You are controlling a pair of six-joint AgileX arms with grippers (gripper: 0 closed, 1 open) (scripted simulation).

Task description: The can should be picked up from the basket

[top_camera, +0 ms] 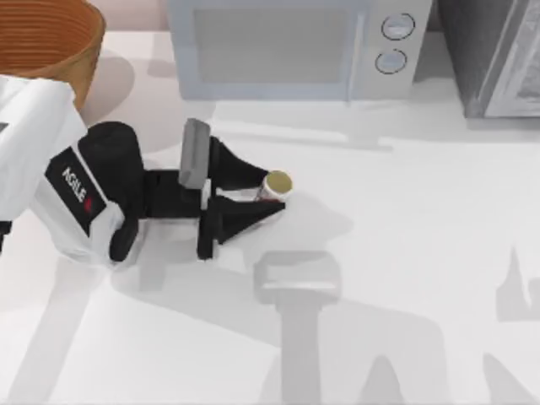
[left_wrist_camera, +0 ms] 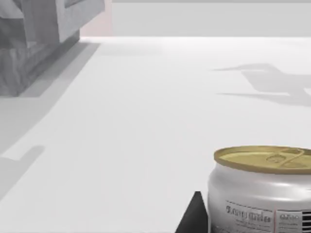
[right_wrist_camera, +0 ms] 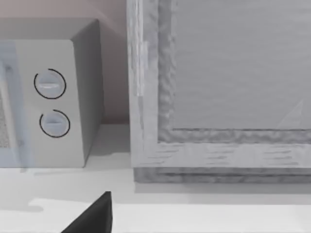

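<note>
Can (top_camera: 277, 184) sits between the two black fingers of the left claw (top_camera: 272, 196), w/ the gold top showing. Fingers look snug on both sides, so I think the claw is gripping it. Can is out over the white surface (top_camera: 405, 253), well apart from the basket (top_camera: 51, 42) at the back left. So the pick-up looks done, I think. Right claw (right_wrist_camera: 92, 216) is out of the top view.

Overhead view, low wrist views, microwave (top_camera: 291, 46) shared
</note>
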